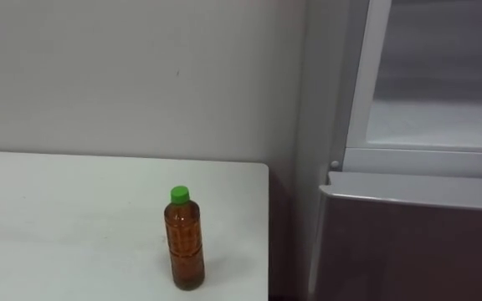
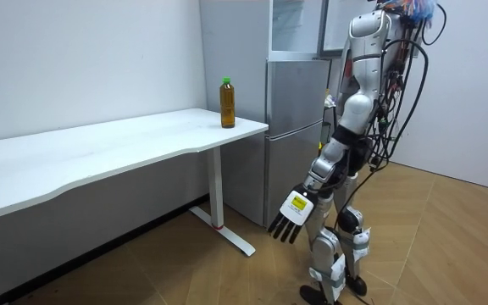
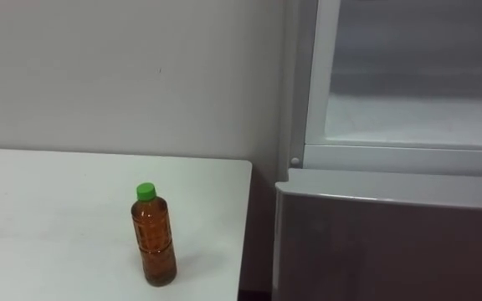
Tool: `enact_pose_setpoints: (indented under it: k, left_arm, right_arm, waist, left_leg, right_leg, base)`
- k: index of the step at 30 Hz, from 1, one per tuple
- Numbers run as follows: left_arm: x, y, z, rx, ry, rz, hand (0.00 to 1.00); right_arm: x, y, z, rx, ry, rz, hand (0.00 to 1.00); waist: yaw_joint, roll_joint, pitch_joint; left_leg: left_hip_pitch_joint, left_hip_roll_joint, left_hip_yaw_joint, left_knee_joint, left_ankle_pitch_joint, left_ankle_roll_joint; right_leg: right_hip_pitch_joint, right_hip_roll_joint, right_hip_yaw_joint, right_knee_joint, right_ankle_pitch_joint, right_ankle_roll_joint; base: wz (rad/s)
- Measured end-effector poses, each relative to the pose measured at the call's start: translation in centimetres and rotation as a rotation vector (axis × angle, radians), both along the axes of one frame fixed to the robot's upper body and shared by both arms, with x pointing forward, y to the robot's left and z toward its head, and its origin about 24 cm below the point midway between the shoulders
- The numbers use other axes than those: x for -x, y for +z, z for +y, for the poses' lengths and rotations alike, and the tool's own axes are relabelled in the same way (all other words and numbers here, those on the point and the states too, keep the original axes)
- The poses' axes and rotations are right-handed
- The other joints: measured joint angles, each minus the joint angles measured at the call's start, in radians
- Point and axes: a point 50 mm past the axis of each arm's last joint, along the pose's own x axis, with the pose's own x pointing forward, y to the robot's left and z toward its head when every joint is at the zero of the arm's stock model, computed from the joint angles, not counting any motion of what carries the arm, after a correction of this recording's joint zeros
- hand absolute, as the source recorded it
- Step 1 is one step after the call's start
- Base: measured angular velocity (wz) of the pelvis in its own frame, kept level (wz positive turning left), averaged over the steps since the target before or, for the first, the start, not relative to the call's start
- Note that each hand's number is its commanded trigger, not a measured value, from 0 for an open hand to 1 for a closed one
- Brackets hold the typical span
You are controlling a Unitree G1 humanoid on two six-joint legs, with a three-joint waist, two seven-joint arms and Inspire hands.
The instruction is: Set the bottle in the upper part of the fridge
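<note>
A brown bottle point(image 1: 185, 242) with a green cap point(image 1: 179, 195) is seen standing upright on a white counter point(image 1: 74, 217). It is placed near the counter's right end, close to the front edge, and is not touched by anything. A plain pale wall point(image 1: 141, 75) is seen behind the counter.

Just beside the counter's right end, a grey fridge point(image 1: 408, 242) is set against the same wall. Its upper compartment point(image 1: 438, 125) is seen open, with a pale interior framed in white, while the lower door below it is closed.

In the room view, the robot is shown standing upright on a wooden floor point(image 2: 447, 246), in front of the fridge and well apart from the bottle. The left robot hand point(image 2: 293, 219) is held low, below the level of the counter top, with its fingers straight and spread; it is released and nothing is grasped in it.
</note>
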Motion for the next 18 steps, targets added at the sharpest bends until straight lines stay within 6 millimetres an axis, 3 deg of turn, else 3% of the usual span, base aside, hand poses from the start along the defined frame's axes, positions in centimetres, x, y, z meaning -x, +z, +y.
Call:
enact_pose_setpoints:
  k: [8,18]
  left_arm:
    - [-0.1,0.0,-0.1,-0.003,-0.017,-0.016,0.0]
    - [-1.1,0.2,-0.2,-0.024,-0.056,-0.042,0.0]
  right_arm:
    - [-0.2,0.1,0.0,0.009,0.037,-0.022,0.0]
    - [-6.2,2.7,1.0,0.106,0.355,-0.264,0.0]
  waist:
    - [-0.001,0.001,-0.0006]
    - [0.006,0.0,-0.0077]
  left_leg:
    - [0.0,0.0,0.003,0.002,0.0,0.001]
    - [-0.015,0.001,0.008,0.007,-0.001,0.002]
  right_leg:
    - [0.001,-0.003,0.0,0.0,0.0,0.0]
    - [-0.023,-0.006,0.006,0.016,0.001,0.002]
  base:
    - [0.0]
    - [-0.01]
